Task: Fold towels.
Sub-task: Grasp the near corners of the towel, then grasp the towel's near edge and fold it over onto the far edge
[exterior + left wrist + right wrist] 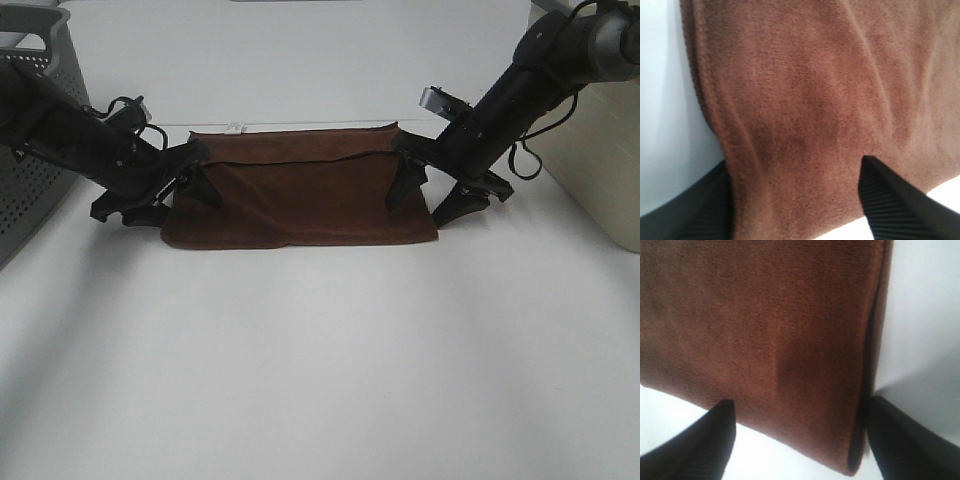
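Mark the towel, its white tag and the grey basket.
towel [300,205], exterior high view, middle of the cloth
white tag [236,127], exterior high view, the tag itself
grey basket [25,215], exterior high view, perforated side wall

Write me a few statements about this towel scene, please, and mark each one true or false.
The towel lies on the white table between the left gripper and the right gripper. True.
The towel is blue. False: it is dark reddish-brown.
A grey perforated basket stands to the towel's left. True.
The right gripper is shut, far from the towel. False: its jaws stand wide apart at the towel's right end.
The white tag sits at the towel's near edge. False: it is at the far edge.
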`<state>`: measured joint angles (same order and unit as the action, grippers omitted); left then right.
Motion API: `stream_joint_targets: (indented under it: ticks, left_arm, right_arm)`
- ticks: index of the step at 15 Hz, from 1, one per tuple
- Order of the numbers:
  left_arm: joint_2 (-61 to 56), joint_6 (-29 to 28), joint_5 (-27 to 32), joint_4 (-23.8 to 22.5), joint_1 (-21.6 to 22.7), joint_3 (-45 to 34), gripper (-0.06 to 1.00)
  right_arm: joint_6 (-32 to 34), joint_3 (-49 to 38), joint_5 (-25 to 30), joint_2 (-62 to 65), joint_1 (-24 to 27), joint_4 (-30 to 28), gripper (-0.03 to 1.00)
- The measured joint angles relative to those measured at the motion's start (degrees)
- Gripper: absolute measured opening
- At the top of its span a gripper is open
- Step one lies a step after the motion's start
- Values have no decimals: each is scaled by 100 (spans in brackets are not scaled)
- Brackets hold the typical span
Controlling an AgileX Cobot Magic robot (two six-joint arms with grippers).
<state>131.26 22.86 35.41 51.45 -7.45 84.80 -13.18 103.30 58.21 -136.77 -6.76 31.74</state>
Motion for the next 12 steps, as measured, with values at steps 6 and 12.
stream_joint_targets:
  ticks: [6, 12]
  left_arm:
    - [120, 0, 34, -115, 0, 17, 4]
    - [-298, -17, 464, -636, 0, 17, 1]
  right_arm:
    - [17, 0, -275, -86, 0, 46, 21]
    - [252, -178, -97, 97, 0, -46, 0]
